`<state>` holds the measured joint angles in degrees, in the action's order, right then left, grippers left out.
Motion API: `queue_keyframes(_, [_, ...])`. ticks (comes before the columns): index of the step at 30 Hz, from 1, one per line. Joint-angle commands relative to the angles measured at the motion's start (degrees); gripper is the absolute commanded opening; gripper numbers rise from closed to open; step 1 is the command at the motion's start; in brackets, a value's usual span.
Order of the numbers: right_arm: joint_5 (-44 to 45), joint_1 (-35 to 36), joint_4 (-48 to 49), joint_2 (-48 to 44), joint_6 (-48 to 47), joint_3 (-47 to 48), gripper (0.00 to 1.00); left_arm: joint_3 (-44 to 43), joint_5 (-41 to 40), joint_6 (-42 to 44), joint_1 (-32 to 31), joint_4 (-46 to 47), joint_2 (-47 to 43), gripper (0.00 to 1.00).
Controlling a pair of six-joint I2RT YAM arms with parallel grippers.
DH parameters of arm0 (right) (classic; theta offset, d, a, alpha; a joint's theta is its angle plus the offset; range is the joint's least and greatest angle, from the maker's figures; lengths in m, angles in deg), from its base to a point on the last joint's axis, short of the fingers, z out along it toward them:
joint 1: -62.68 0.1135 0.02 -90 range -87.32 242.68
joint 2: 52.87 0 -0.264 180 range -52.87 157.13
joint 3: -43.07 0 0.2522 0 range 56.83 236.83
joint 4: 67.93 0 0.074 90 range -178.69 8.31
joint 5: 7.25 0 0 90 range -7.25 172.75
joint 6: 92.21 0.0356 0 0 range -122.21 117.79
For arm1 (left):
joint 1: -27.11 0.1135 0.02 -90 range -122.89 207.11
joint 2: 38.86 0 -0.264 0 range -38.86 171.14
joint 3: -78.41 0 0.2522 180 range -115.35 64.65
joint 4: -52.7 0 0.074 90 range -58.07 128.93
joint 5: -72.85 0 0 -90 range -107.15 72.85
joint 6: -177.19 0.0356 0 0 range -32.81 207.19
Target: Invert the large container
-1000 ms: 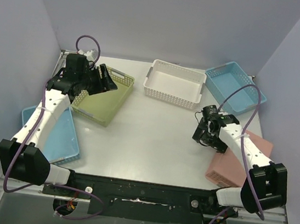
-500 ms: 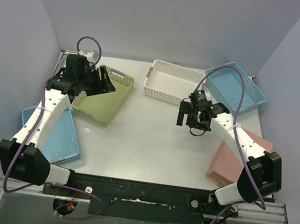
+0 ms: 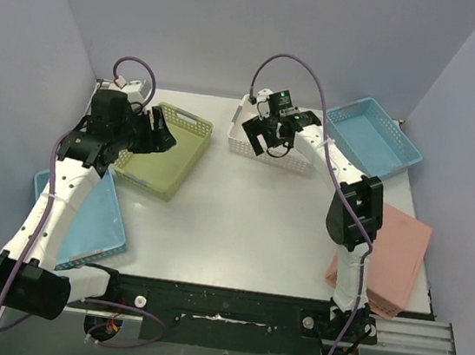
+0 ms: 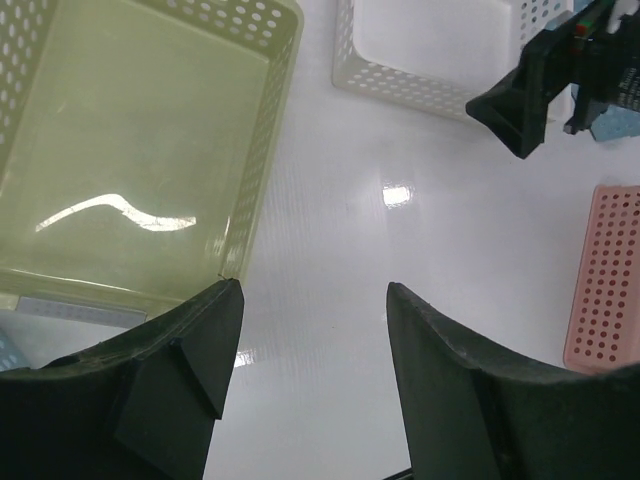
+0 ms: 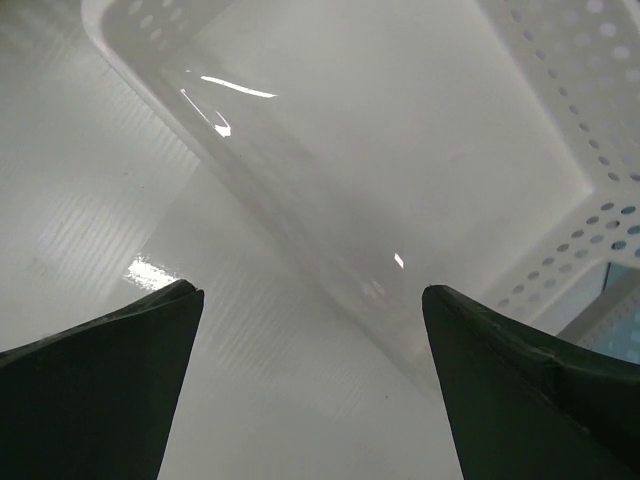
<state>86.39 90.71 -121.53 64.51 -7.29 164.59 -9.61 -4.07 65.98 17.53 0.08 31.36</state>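
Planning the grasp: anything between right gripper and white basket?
Nothing visible. The right gripper hangs open above the near rim of the white basket; its wrist view shows only basket and table between the fingers.

A white table (image 3: 240, 222) stood within pale lilac walls (image 3: 239, 29). At its far left an olive-green basket (image 3: 166, 155) sat open side up and empty, its side walls perforated, and its near end overlapped the far edge of a shallow blue tray (image 3: 105, 221) lying along the left side. Another blue tray (image 3: 374, 139), also empty, lay angled in the far right corner. At the near right a pink basket (image 3: 390, 250) rested upside down, smooth base uppermost, and appeared to reach past the table's right edge
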Motion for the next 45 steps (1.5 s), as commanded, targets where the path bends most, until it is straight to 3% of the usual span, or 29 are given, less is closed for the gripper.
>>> queue_keyframes(1, [-0.49, -1.62, -3.44, 4.78, -9.22, 8.25, 0.98, 1.63, -3.67, 2.21, -0.42, 3.15, -2.20, 0.58])
queue_keyframes(7, [-11.50, -5.97, -8.65, 10.67, -7.72, 14.40, 0.98, 3.29, -3.54, 1.09, -0.70, 4.75, -1.77, 0.59])
queue_keyframes(12, [-13.00, -6.08, -7.96, 9.89, -7.08, 10.04, 1.00, 2.53, -2.28, 1.18, -0.71, 4.58, -0.62, 0.58])
queue_keyframes(14, [-14.35, -6.02, -9.06, 10.14, -6.92, 9.84, 0.95, 2.16, -1.92, 0.75, -0.78, 4.57, 0.05, 0.59])
queue_keyframes(17, [-16.13, -6.23, -12.01, 11.39, -6.01, 10.86, 0.81, 1.57, -1.53, 0.73, -0.87, 4.43, 0.49, 0.65])
queue_keyframes(24, [-18.75, -6.20, -11.98, 10.62, -4.59, 8.79, 0.42, 2.58, -2.64, 0.14, -0.94, 4.87, -0.96, 0.66])
queue_keyframes(31, [-15.02, -3.68, -13.19, 9.14, -2.71, 10.78, 0.01, 2.88, -2.01, -0.15, -0.96, 5.18, -1.27, 0.66])
queue_keyframes(38, [-13.19, 1.30, -14.28, 4.69, 4.42, 18.40, 0.00, -0.33, -1.13, 0.36, -0.58, 2.83, 0.27, 0.67])
queue_keyframes(45, [-21.78, 1.34, -7.44, -4.27, 25.15, 14.46, 0.00, -6.74, -3.82, 1.81, 2.96, -3.93, 1.94, 0.68])
